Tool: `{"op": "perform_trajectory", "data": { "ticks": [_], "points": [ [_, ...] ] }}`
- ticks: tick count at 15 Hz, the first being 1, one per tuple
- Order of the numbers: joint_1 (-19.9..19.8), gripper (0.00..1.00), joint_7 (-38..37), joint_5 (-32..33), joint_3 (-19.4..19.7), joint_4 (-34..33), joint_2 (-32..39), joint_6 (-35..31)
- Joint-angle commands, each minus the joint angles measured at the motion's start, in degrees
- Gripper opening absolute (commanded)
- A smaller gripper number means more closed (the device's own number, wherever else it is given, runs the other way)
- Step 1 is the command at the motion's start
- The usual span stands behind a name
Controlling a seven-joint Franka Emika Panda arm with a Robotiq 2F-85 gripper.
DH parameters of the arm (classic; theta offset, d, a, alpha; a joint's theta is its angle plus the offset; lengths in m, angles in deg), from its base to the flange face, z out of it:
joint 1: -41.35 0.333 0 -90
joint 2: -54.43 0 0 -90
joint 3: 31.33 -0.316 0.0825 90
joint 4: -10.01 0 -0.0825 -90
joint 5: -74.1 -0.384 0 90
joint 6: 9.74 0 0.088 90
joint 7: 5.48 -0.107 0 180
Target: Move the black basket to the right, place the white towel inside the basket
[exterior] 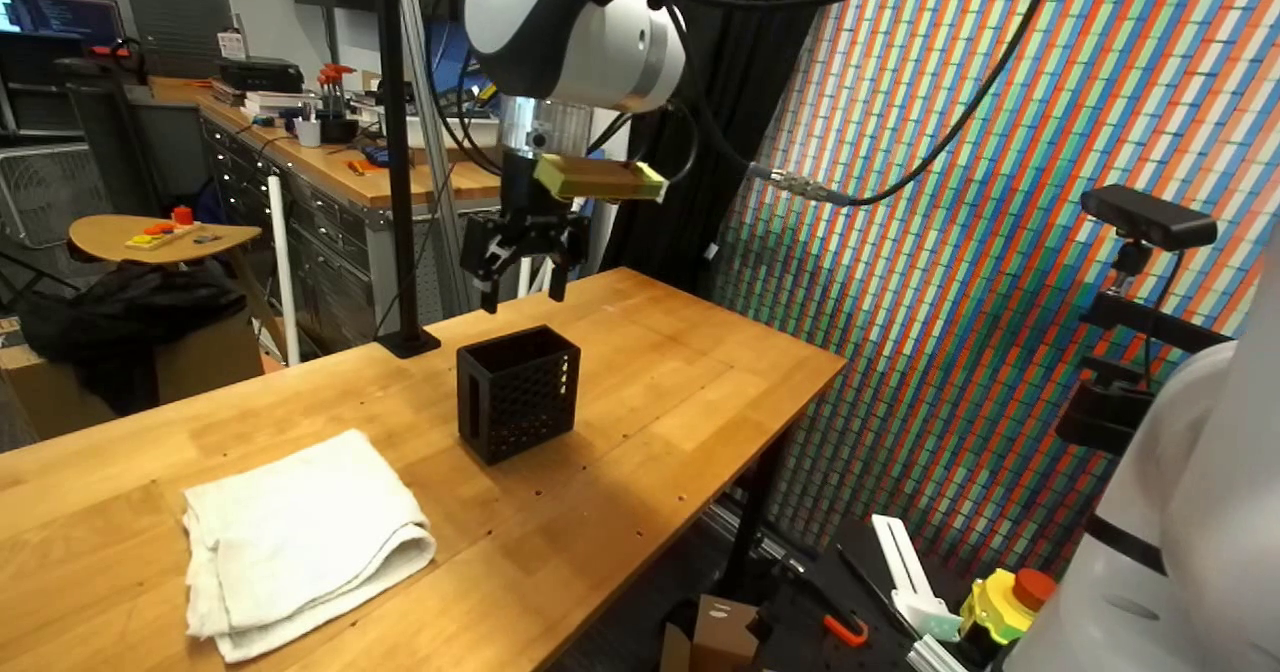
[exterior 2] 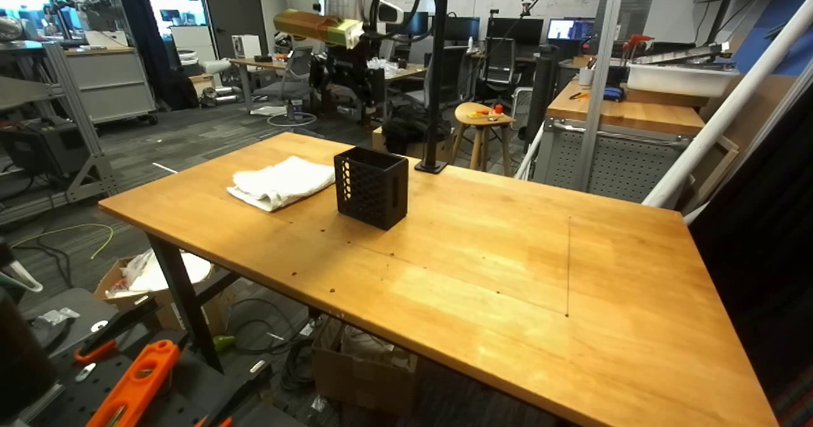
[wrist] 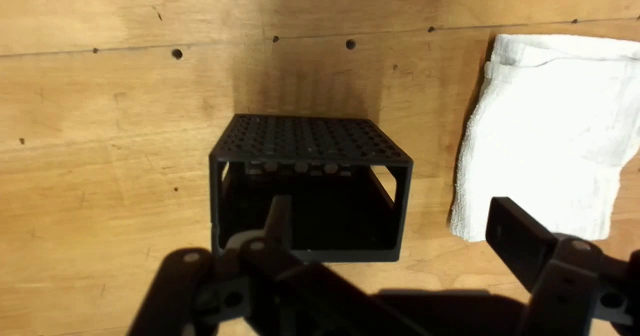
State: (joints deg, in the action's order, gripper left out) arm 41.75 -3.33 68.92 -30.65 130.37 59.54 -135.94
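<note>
The black basket stands upright on the wooden table with its open top up. It also shows in an exterior view and in the wrist view, where its inside looks empty and dark. The white towel lies folded and flat on the table, apart from the basket. It also shows in an exterior view and at the right of the wrist view. My gripper is open and empty, pointing down above the table and higher than the basket. In the wrist view its fingers are wide apart.
The wooden table has a black post on a flat base at its edge near the basket, also seen in an exterior view. A workbench with clutter stands beyond. A yellow-green block is fixed above the gripper.
</note>
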Motion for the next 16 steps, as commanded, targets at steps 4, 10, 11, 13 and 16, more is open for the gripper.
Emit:
{"op": "perform_trajectory", "data": {
  "ticks": [4,10,11,13,16],
  "points": [
    [4.6,1.0,-13.23,4.36,-2.99,-13.56,10.82,0.36],
    [10.23,1.0,-22.34,7.05,-3.49,-22.62,18.93,1.99],
    [11.26,1.0,-23.32,7.57,-3.48,-22.99,19.8,1.78],
    [13.19,1.0,-25.59,8.7,-3.37,-23.35,21.2,1.19],
    [15.61,1.0,-28.17,8.59,-3.73,-23.74,23.08,1.02]
  ]
}}
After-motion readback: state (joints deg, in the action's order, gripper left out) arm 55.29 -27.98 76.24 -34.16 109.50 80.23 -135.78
